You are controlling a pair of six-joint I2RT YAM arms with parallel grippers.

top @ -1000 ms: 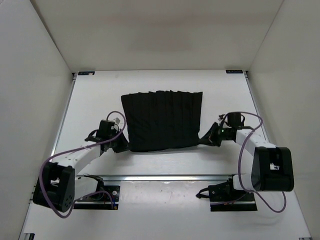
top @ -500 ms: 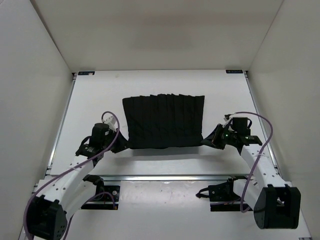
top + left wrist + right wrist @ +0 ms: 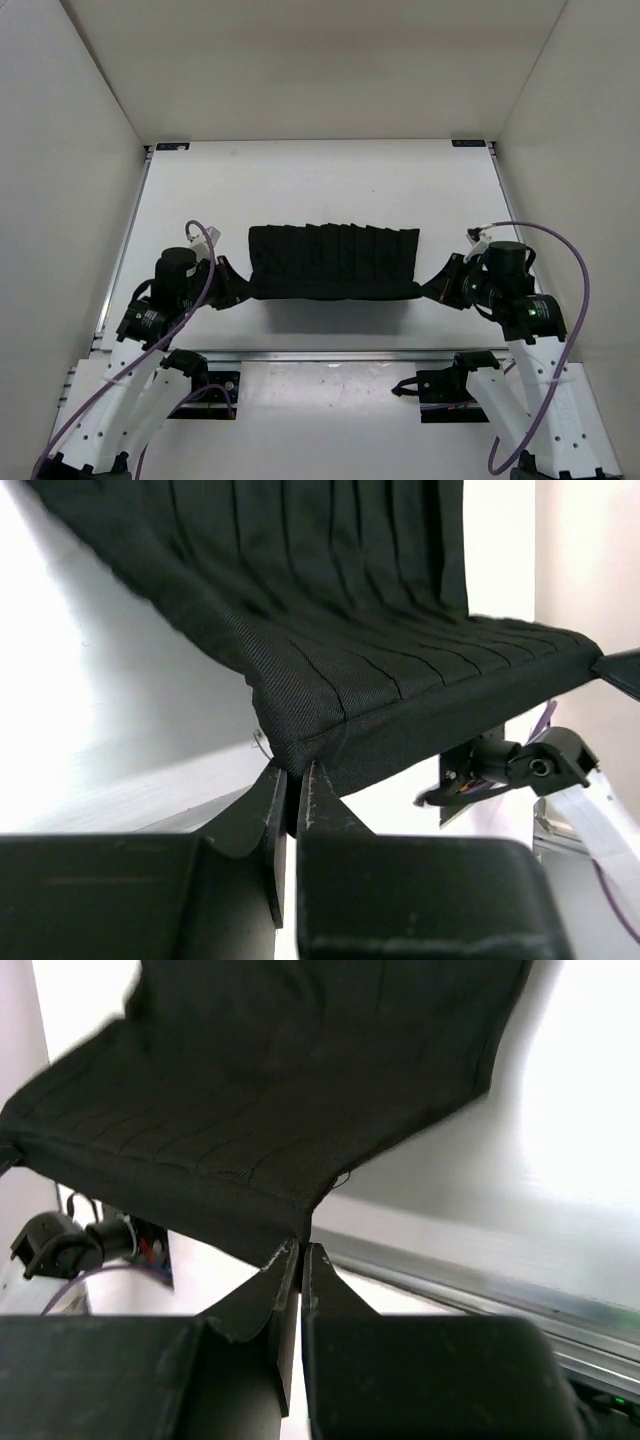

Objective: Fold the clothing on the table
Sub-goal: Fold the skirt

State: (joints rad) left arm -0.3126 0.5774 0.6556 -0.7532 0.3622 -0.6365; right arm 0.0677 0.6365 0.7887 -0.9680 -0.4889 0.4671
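Pincer on the left [image 3: 292, 780] is nipped together on the near left corner of the soft black pleated fabric garment [image 3: 333, 262]; pincer on the right [image 3: 300, 1250] is clamped on its near right corner. The near hem hangs taut between them, running left to right, with the pleat ridges running front to back. The rest slopes away toward the middle of the flat white bench [image 3: 300, 180].

Clothing [image 3: 350, 630] far edge cut off (both wrist cams)
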